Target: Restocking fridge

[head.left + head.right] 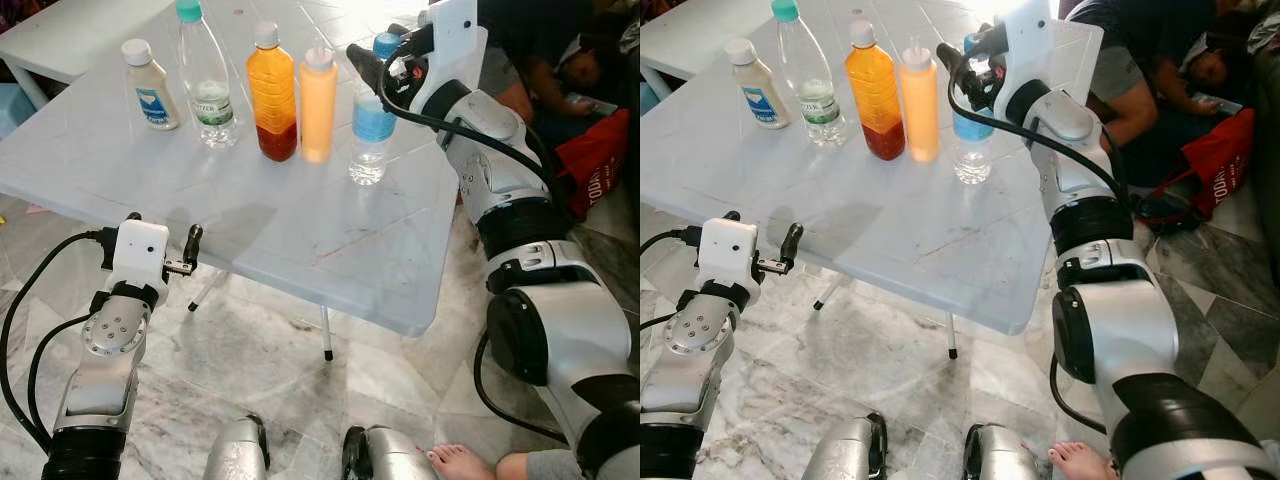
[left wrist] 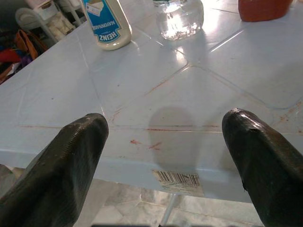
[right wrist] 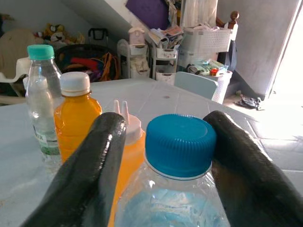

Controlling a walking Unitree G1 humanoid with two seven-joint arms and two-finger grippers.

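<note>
Straddling the blue cap of the water bottle [image 3: 177, 189], your right gripper [image 3: 165, 156] has its two black fingers spread, one on each side of the neck and not yet pinching it; that bottle stands near the table's [image 1: 300, 240] right edge, the end of the row. Judging from the wrist view, you are high on the bottle: drop the fingers below the cap to the shoulder or the labelled waist before you close, keep the bottle centred between them, and close gently, since thin clear plastic will likely give. Lift straight up, because the orange squeeze bottle [image 1: 318, 105] stands just beside it and a sideways pull could tip it. Beyond that stand the orange juice bottle [image 1: 272, 95] with a white cap, a clear bottle with a teal cap [image 1: 205, 85], and, towards the far left corner, the mayonnaise bottle [image 2: 106, 23]. Its blue label reads "HEINZ MAYONNAISE". A barcode sticker [image 2: 177, 179] sits on the table's near edge, too small to read. Your left gripper [image 2: 163, 161] hovers spread at that near edge, holding nothing. A person sits beyond the table's right edge beside a red bag [image 1: 590, 160] whose white lettering is cut off.
</note>
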